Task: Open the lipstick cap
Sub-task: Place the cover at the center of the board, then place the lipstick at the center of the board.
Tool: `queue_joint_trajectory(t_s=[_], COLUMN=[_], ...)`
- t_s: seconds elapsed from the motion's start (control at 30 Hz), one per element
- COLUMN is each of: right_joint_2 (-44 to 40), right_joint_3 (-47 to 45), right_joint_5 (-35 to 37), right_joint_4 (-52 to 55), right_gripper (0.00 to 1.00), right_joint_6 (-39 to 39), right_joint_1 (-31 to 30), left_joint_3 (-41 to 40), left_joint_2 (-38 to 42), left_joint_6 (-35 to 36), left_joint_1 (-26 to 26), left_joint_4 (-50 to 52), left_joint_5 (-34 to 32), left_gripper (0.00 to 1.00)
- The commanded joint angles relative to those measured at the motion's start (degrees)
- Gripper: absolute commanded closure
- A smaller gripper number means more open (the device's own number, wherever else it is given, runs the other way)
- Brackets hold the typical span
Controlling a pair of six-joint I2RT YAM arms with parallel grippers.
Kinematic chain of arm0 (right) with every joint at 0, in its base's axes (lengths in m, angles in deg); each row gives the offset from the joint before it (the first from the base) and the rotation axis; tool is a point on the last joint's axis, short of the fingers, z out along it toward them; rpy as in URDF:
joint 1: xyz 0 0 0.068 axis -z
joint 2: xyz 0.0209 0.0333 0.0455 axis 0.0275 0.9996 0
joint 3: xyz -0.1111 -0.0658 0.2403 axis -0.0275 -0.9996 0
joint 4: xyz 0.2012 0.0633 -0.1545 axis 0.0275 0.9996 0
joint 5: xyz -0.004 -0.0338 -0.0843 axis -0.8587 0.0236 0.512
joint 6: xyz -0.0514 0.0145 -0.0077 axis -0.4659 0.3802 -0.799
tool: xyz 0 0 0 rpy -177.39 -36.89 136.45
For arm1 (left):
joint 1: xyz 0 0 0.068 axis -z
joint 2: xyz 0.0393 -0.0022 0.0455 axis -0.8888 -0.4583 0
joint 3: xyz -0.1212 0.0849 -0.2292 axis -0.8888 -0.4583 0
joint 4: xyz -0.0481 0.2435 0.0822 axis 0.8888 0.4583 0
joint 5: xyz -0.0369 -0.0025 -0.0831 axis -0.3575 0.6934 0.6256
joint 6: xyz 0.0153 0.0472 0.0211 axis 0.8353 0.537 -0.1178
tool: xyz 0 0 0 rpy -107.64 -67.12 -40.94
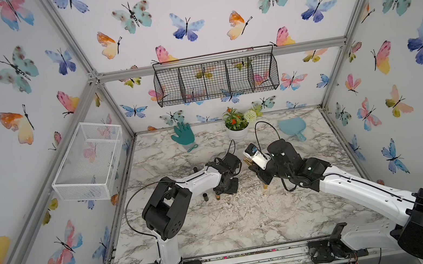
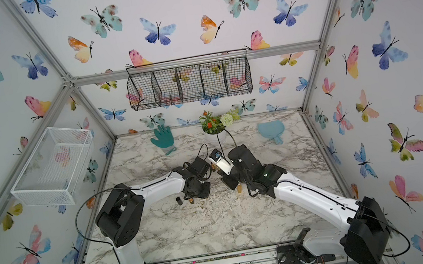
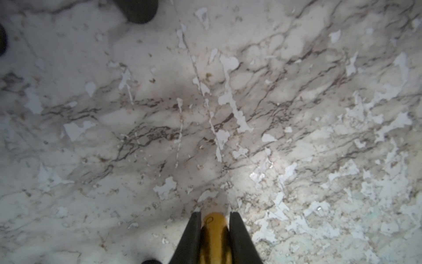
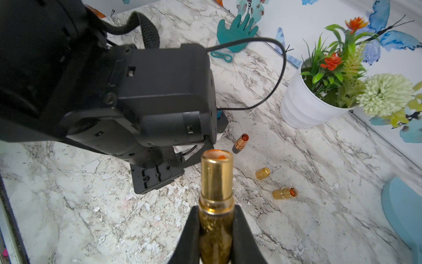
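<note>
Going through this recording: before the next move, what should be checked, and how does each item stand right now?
1. Cap off the lipstick: ok; the orange tip shows at its open end.
2. Right end effector clamped on the lipstick: ok.
3. Gold cap between the fingers of the left end effector: ok.
4. Left end effector's grip on the gold cap: cannot tell whether it clamps or stands slack.
5. Gold cap resting on the marble table: cannot tell; it is close above it or touching it.
6. Loose gold lipstick lying apart from the held one: ok.
</note>
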Motion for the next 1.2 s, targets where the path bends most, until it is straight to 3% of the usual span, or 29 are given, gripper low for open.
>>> queue_joint_trajectory(t_s=[0.0, 0.2, 0.5, 0.67, 0.83, 1.0, 1.17], right_joint_2=[0.4, 0.41, 0.78, 0.82, 1.23, 2.2, 4.13], right_joint_3=[-0.76, -0.84, -1.1, -1.02, -1.41, -2.53, -2.3], right_joint_5=[-0.69, -1.35, -1.09, -1.02, -1.47, -3.22, -6.0], right_joint_4=[-0.95, -1.42, -2.36, -2.46, -3.02, -4.63, -6.57], right_gripper=[0.98, 0.98, 0.98, 0.98, 0.98, 0.98, 0.98], right_joint_6=[0.89, 1.42, 1.68, 1.77, 2.12, 2.82, 3.26], right_joint_1=[-0.18, -0.16, -0.21, -0.17, -0.18, -0.19, -0.25], left_joint_3=[-0.06, 3.83, 10.37, 11.58, 10.79, 5.83, 3.35], left_joint_2=[-0.52, 1.5, 3.81, 5.03, 9.3, 16.13, 18.6], left_joint_6=[-0.15, 0.21, 0.73, -0.13, -2.0, -3.39, 0.37], left_joint_1=[0.55, 0.46, -0.6, -2.84, -7.8, -17.5, -19.54], left_joint_4=[0.98, 3.78, 7.06, 7.31, 5.86, 1.95, 1.85], left_joint_5=[-0.85, -0.45, 3.17, 8.46, 17.37, 33.97, 44.32], left_gripper=[0.64, 0.55, 0.5, 0.5, 0.5, 0.46, 0.43])
